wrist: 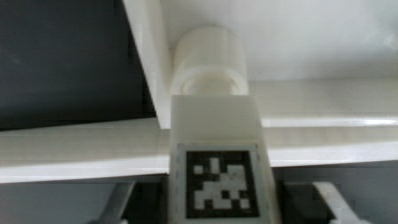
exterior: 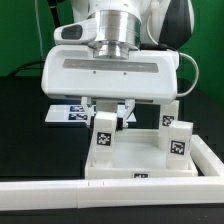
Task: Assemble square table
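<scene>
The white square table top (exterior: 140,160) lies flat with its raised rim up. Four white legs stand on it: two at the exterior view's left (exterior: 103,140), one behind the other, and two at its right (exterior: 167,122) (exterior: 180,143). My gripper (exterior: 110,108) hangs at a tilt over the front left leg, with its fingers on either side of the leg's upper end. In the wrist view the same leg (wrist: 217,130) fills the middle with its tag facing the camera. Its narrow end meets the top (wrist: 329,40). The gripper (wrist: 221,205) has dark pads (wrist: 148,205) against both sides of the leg.
The marker board (exterior: 68,112) lies on the black table behind the top, at the exterior view's left. A long white bar fence (exterior: 60,196) runs along the front and up the exterior view's right side (exterior: 208,160), close to the top.
</scene>
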Robot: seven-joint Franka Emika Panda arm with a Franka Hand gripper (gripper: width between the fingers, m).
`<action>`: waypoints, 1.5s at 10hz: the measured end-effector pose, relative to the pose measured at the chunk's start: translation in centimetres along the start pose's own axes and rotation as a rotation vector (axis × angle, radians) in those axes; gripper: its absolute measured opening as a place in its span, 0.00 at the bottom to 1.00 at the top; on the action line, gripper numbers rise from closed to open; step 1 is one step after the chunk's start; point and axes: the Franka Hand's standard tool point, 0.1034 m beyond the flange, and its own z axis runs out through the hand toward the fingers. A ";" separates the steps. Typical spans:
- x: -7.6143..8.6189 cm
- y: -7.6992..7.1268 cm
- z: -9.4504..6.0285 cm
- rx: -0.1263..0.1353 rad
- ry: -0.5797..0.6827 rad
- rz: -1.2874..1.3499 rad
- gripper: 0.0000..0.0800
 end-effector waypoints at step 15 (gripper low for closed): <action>2.4 0.2 -0.3 0.062 -0.186 0.056 0.81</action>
